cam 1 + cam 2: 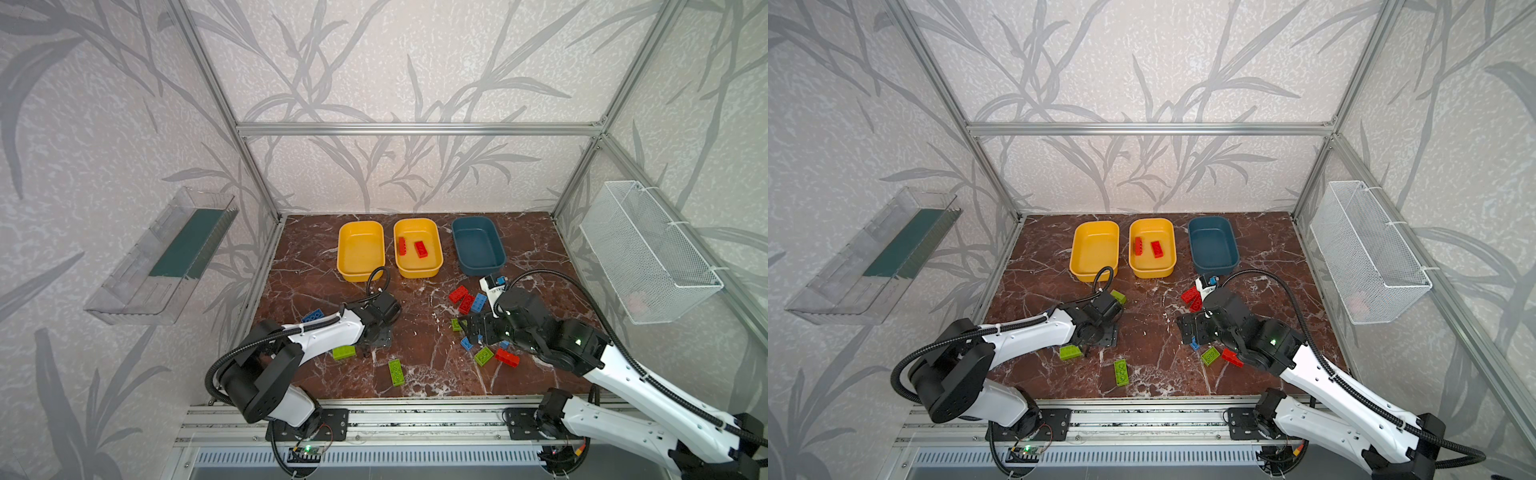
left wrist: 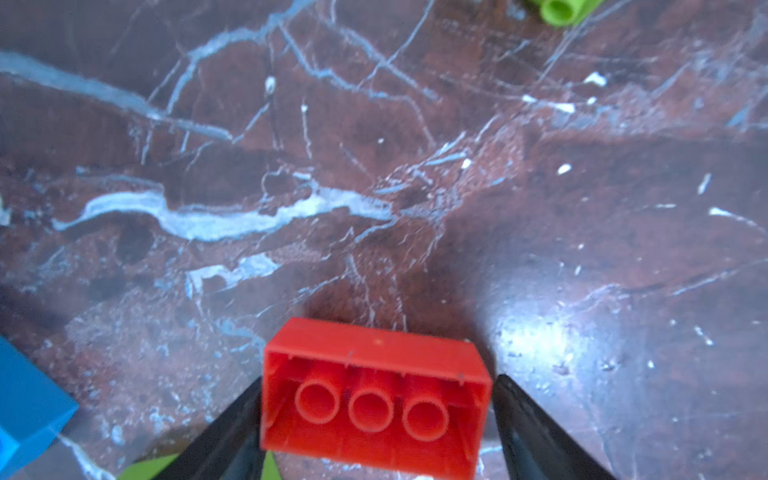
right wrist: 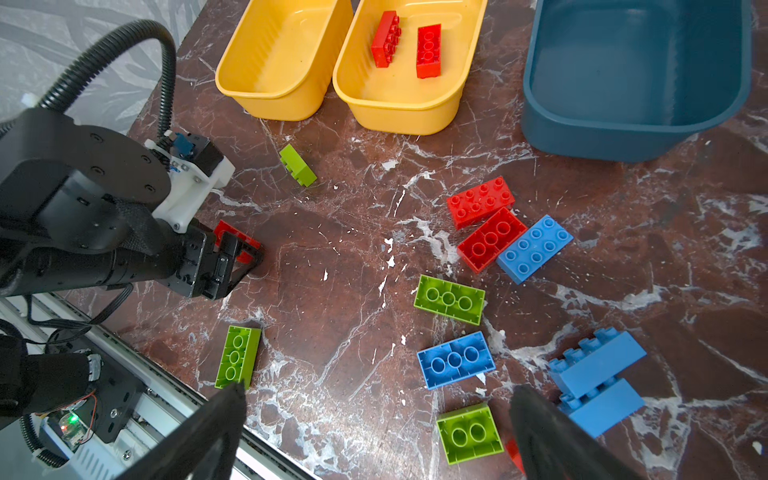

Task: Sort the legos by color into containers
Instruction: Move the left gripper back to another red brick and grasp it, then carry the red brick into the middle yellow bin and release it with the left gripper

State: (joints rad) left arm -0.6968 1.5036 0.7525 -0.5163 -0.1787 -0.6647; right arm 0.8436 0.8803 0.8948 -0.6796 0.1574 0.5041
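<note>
Just two red bricks (image 3: 428, 52) in the middle yellow tub (image 3: 399, 118) so far (other bricks (image 3: 450, 299) loose near it); my left gripper (image 2: 378, 378) pinches a third red brick (image 2: 374, 411), right gripper (image 3: 378, 387) spread.

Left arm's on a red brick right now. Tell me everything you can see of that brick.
The red brick is glossy moulded plastic, rectangular, turned with its hollow underside towards the left wrist camera, three round tubes in a row inside. It sits lengthwise in the left gripper, a black finger against each short end. It is low over the marble table; whether it rests on it is unclear.
</note>
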